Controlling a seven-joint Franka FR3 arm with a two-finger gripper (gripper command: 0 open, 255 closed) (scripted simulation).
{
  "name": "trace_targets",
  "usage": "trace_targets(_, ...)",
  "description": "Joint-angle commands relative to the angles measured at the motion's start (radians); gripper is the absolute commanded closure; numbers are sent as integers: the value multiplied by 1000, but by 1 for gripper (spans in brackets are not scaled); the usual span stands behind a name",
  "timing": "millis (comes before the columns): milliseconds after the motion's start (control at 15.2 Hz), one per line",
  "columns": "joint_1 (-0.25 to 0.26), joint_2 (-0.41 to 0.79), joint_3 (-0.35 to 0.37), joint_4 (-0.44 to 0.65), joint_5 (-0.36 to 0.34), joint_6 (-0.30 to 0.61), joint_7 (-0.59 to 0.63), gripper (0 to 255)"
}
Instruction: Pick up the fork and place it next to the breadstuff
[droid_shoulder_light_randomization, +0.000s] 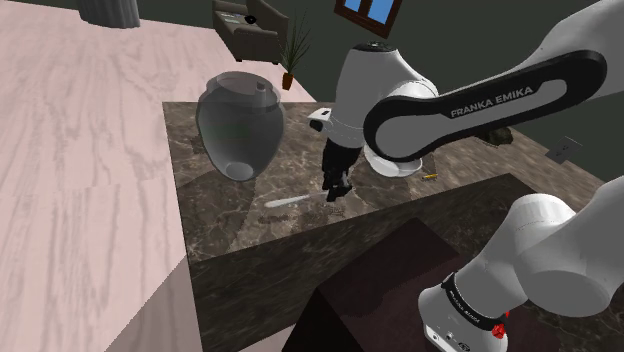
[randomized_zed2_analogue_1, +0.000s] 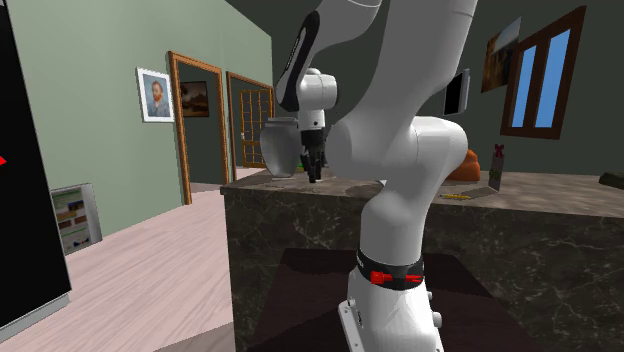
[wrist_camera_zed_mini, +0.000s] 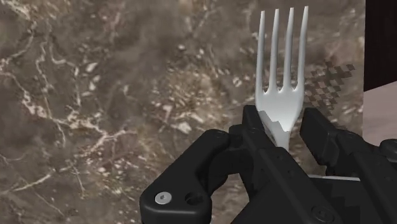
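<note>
The all-black two-finger gripper (wrist_camera_zed_mini: 278, 124) is clamped on the neck of the white four-tined fork (wrist_camera_zed_mini: 278, 95), whose tines reach past the fingertips above the dark brown veined marble counter (wrist_camera_zed_mini: 95, 95). Gripper and fork hang near the grey rounded lidded jar (droid_shoulder_light_randomization: 240, 125), low over the counter. An orange rounded lump (randomized_zed2_analogue_1: 466, 165) sits well apart from the jar, farther along the counter.
</note>
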Motion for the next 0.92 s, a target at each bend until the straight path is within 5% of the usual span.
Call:
trace_targets(0, 1, -15, -1, 15, 2, -30, -3, 255)
trace_targets(858, 4, -104, -5, 121, 12, -225, -18, 255)
